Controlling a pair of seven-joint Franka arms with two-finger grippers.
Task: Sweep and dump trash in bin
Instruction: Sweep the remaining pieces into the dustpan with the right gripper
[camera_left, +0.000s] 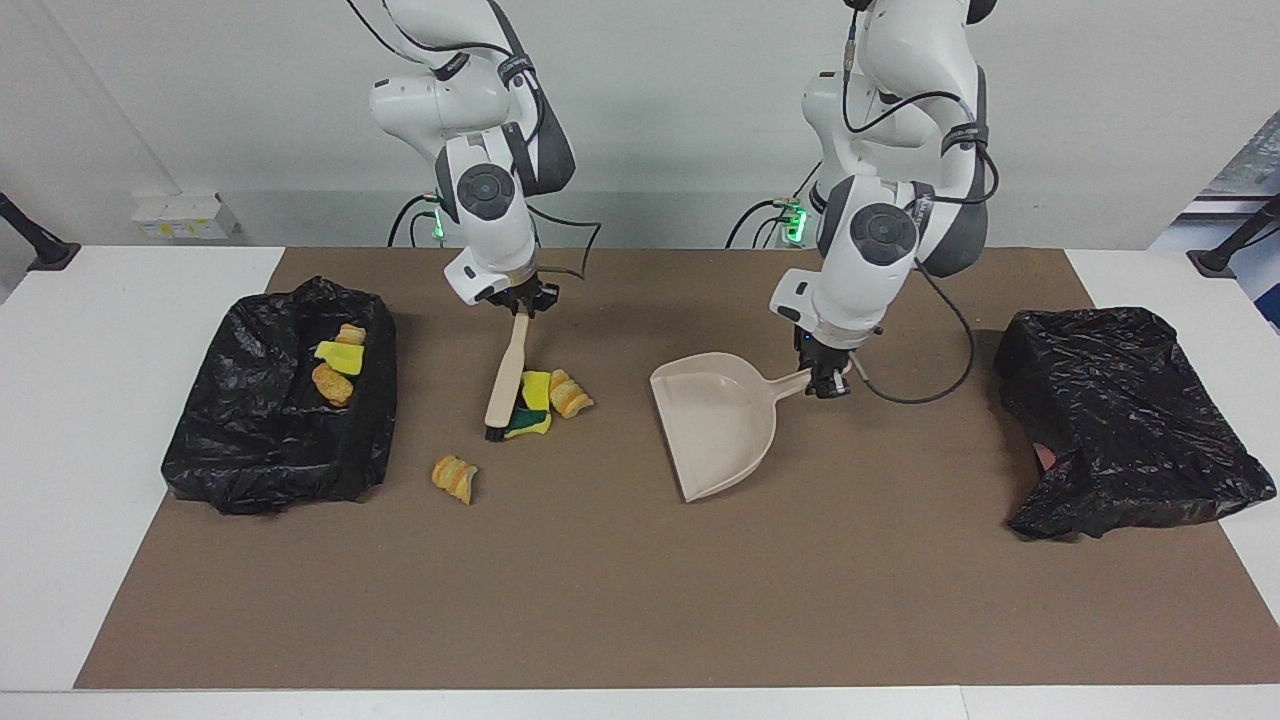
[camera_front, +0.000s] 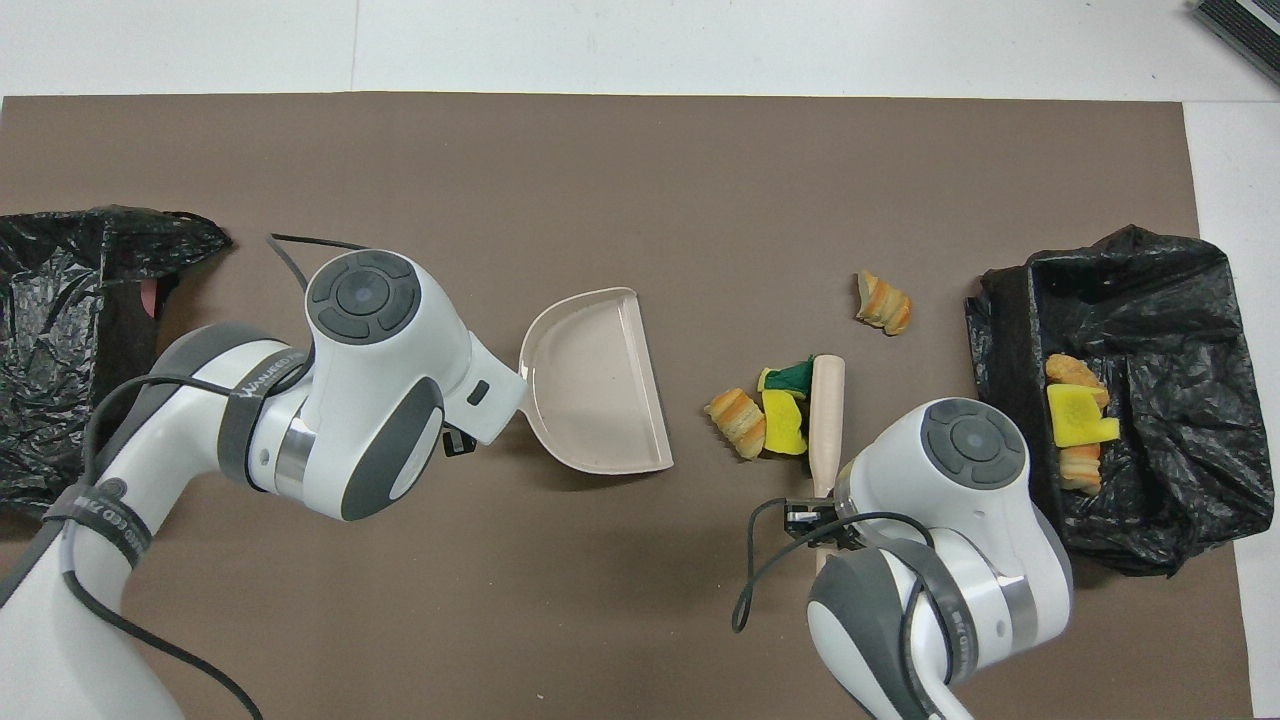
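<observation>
My right gripper (camera_left: 521, 300) is shut on the handle of a beige brush (camera_left: 505, 378), whose bristles touch the mat. Against the brush lies a small heap of trash (camera_left: 548, 398): two yellow-and-green sponge chunks and an orange pastry lump (camera_front: 738, 420). One more pastry lump (camera_left: 455, 477) lies alone, farther from the robots. My left gripper (camera_left: 826, 383) is shut on the handle of the beige dustpan (camera_left: 715, 420), whose open mouth faces the heap with a short gap between. The black-lined bin (camera_left: 372, 420) at the right arm's end holds several bits of trash (camera_left: 338, 358).
A second black bag (camera_left: 1120, 420) lies at the left arm's end of the brown mat (camera_left: 640, 600). A cable hangs from each wrist. In the overhead view both wrists cover much of the brush handle and the dustpan handle.
</observation>
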